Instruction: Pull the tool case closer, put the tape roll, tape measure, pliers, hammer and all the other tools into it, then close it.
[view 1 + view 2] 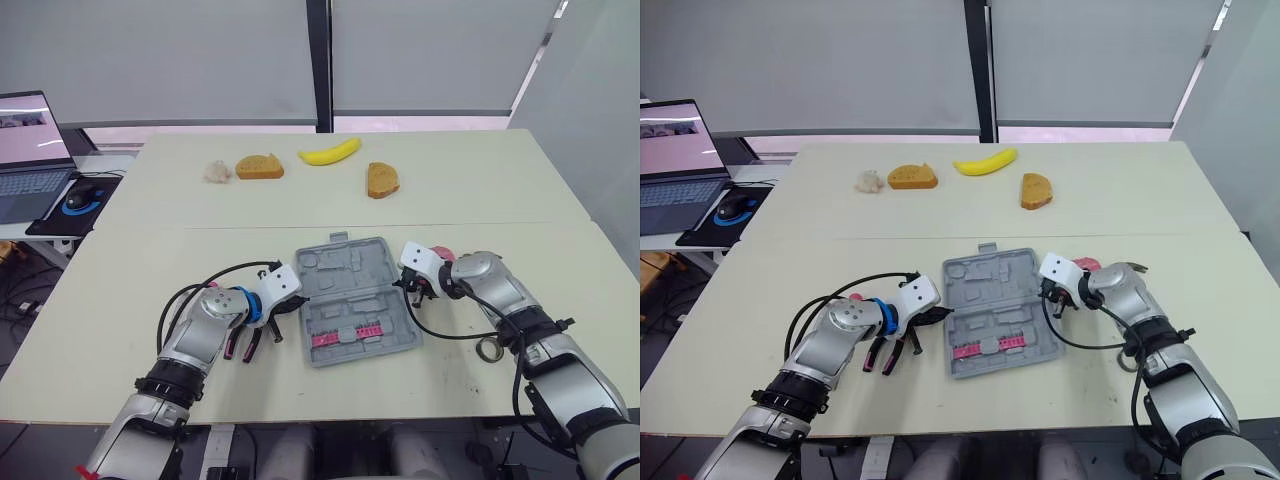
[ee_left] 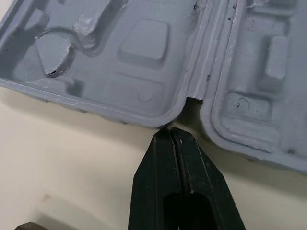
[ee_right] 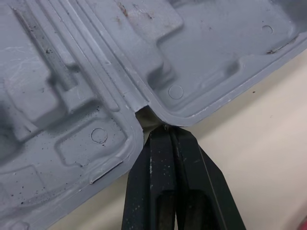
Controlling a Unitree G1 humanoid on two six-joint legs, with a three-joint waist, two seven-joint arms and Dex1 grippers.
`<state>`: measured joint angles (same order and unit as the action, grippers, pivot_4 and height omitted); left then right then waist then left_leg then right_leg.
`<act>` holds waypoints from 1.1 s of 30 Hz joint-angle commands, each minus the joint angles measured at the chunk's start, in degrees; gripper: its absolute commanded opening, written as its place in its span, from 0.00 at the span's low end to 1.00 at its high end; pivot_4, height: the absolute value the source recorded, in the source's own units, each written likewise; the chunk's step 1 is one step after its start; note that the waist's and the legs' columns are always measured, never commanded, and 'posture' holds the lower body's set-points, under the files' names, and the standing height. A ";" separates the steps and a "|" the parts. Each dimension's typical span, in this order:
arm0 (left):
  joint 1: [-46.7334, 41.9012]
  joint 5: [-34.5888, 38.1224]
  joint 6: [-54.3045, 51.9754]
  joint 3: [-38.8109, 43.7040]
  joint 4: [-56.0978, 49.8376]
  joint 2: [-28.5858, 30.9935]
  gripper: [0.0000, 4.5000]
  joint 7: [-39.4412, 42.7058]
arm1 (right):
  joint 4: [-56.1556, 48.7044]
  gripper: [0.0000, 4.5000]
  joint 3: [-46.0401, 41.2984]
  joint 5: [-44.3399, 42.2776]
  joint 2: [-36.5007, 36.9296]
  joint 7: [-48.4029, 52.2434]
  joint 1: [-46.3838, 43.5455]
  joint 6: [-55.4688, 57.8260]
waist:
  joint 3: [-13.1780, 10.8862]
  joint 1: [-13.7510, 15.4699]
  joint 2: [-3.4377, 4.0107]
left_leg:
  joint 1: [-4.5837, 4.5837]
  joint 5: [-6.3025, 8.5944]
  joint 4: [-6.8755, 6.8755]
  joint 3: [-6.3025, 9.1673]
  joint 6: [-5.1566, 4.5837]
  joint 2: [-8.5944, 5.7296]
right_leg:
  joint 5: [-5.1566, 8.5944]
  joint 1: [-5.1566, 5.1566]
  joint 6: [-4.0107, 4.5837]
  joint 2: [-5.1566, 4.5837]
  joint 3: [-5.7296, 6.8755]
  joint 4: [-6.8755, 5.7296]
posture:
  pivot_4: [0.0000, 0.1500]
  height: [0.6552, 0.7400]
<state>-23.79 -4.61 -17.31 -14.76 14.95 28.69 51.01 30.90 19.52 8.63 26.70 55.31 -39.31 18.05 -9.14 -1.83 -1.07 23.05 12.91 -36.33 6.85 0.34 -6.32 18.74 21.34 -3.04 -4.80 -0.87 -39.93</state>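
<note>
The tool case (image 1: 355,300) lies open and flat at the middle of the near table (image 1: 120,300), between the two grippers; its handle edge points away from the robot; both grey moulded halves face up; the half nearer the robot holds a pink strip (image 1: 345,335) in one recess; the other recesses that can be seen are bare.

The left gripper (image 2: 173,138) sits at the case's left edge; its jaws are pressed together; the tips rest at the notch where the two halves meet at the hinge, touching or just short of the rim.

The right gripper (image 3: 169,134) sits at the case's right edge; its jaws are likewise pressed together; the tips point into the hinge notch on that side.

The pliers (image 1: 250,347), with pink handles, lie on the table just beside the left wrist, left of the case.

The tape roll (image 1: 489,357) lies on the table right of the case, near the right forearm and apart from the case.

A pink object (image 1: 443,254) lies just behind the right gripper; its kind cannot be told.

On the far table (image 1: 470,150) lie a banana (image 1: 330,152), two bread slices (image 1: 260,166) (image 1: 382,180) and a pale lump (image 1: 217,172), all well apart from the case.

A laptop (image 1: 30,150) and a mouse (image 1: 78,198) stand on a side desk at far left.
</note>
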 commanded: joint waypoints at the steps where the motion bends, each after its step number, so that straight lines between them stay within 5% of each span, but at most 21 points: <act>1: 0.31 1.77 -2.37 -0.37 -5.58 -0.50 0.00 1.53 | -8.71 0.00 -1.81 -2.49 0.54 1.18 2.82 4.34 | 0.00 0.00 0.00 | 0.01 0.00 0.00 0.01 0.00 0.00 | 0.00 0.01 0.00 0.00 0.00 0.00 | 1.00 1.00; 18: 4.71 3.17 -10.13 -3.18 -17.11 1.63 0.00 6.96 | -44.18 0.00 -7.15 -8.96 7.28 -2.15 24.37 26.89 | -0.01 0.14 -0.01 | 0.10 0.11 0.01 0.12 -0.19 0.02 | 0.01 0.02 0.01 0.02 0.06 0.04 | 1.00 1.00; 33: 8.78 3.61 -11.47 -5.47 -20.62 5.83 0.00 9.51 | -49.18 0.00 -5.39 -11.46 9.83 -4.83 29.82 29.59 | -0.01 0.20 -0.02 | 0.10 0.12 0.01 0.13 -0.20 0.01 | 0.02 0.00 0.00 0.01 0.06 0.08 | 1.00 1.00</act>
<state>-15.35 -2.17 -28.62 -19.44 -3.08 34.14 59.62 -16.35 13.82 -1.78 35.98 50.64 -9.60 48.23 -9.16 -1.63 -1.09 23.14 13.03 -36.31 6.97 0.14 -6.30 18.76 21.34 -3.04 -4.79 -0.81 -39.85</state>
